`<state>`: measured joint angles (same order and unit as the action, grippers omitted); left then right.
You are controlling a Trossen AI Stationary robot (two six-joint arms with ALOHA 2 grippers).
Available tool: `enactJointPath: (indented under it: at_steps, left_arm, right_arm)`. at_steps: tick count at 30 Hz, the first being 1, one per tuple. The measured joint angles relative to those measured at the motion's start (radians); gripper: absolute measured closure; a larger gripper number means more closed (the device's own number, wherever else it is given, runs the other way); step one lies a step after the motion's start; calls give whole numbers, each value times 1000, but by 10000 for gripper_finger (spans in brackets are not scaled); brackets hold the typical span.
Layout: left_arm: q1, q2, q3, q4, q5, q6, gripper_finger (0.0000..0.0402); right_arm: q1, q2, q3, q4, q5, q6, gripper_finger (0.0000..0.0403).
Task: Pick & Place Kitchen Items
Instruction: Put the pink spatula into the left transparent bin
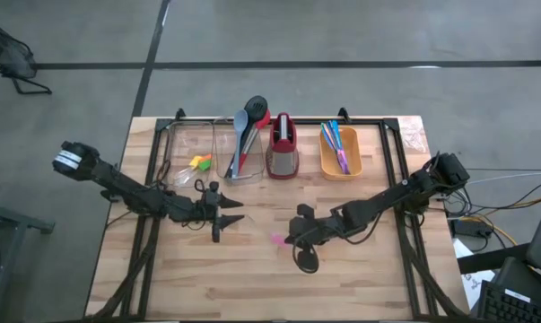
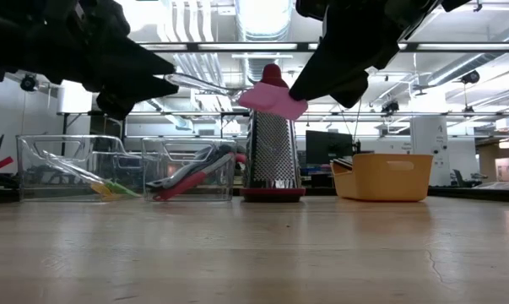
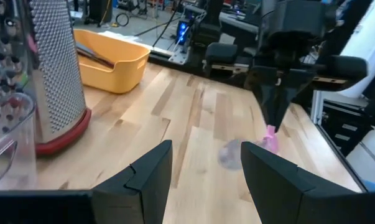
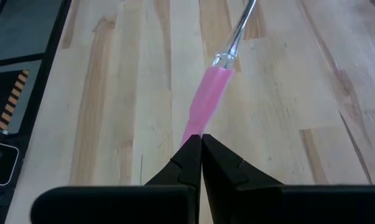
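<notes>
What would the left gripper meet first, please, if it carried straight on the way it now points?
Probably the pink-headed utensil held by the right gripper, which sits straight ahead of the open left gripper; depth is unclear.

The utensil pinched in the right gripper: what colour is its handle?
Clear handle, with a pink head; the right wrist view shows it best, in the shut right gripper.

Bare near tabletop point(image 1: 252, 287) (bins point(image 1: 340, 161) behind)

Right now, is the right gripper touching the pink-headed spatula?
Touching: the right wrist view shows the right gripper shut on the pink-headed spatula.
</notes>
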<state>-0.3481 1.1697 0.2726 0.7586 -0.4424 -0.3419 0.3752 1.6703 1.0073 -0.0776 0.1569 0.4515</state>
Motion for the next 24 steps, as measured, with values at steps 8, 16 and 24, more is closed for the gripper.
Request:
enactJointPath:
  at_steps: [8,16,24]
  left_arm:
    - [15,19,0,7,92,-25,204]
    - [21,42,41,15,114,-18,204]
    - [24,96,62,10,138,-26,204]
  right_arm:
    - [0,0,0,1,0,0,395]
    - [0,-1,0,1,2,0,395]
    - [0,-1,0,1,3,1,395]
